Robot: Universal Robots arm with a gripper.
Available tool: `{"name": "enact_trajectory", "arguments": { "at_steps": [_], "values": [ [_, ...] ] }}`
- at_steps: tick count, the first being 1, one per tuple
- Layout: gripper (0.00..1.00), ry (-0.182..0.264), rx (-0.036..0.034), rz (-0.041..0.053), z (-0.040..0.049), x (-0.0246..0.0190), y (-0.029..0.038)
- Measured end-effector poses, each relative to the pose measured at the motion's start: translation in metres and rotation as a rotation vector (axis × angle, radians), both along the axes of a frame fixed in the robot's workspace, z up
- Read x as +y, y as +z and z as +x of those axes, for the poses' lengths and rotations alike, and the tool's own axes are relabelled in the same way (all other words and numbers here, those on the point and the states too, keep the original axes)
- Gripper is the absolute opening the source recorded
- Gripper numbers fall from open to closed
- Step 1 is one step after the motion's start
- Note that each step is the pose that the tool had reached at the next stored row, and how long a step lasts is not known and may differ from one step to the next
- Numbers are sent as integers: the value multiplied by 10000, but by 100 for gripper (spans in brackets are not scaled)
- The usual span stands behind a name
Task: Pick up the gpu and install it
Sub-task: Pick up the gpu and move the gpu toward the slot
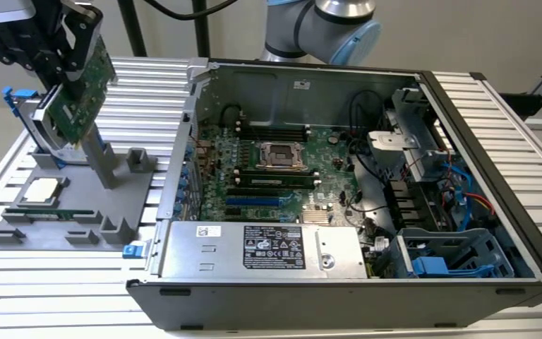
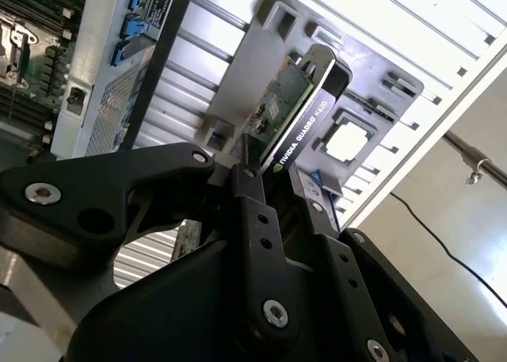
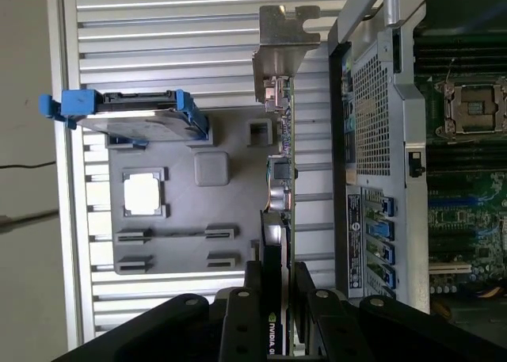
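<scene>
Green-faced, black-cooled flat gpu card (image 2: 297,112) is clamped between the black gripper's (image 2: 273,176) fingers and reaches past their tips, over the grey parts tray (image 1: 82,205). The pick-up looks done. Installing calls for aligning its edge with a slot in the open computer case (image 1: 497,212) alongside.

Thin green gpu (image 1: 81,88), upright, aloft

On your counter (image 1: 26,282), the open computer case (image 1: 281,95) sits at the exterior view's right, with the parts tray (image 1: 121,205) just beside it at the left. Your claw (image 1: 64,67) holds the gpu (image 1: 78,92) above the tray. The hard drive (image 1: 28,120) stands at the tray's rear, and the processor (image 1: 45,191) and memory stick (image 1: 50,212) lie nearer its front.
</scene>
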State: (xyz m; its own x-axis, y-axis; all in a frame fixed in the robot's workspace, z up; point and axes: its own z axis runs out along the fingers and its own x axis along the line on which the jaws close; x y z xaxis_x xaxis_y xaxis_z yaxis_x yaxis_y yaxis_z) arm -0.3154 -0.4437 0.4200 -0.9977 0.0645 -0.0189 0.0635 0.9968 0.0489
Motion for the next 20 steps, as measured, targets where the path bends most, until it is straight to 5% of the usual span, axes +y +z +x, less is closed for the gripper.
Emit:
{"name": "enact_trajectory", "arguments": {
  "at_steps": [20],
  "values": [
    [0,-1,13,0,177,0,0]
  ]
}}
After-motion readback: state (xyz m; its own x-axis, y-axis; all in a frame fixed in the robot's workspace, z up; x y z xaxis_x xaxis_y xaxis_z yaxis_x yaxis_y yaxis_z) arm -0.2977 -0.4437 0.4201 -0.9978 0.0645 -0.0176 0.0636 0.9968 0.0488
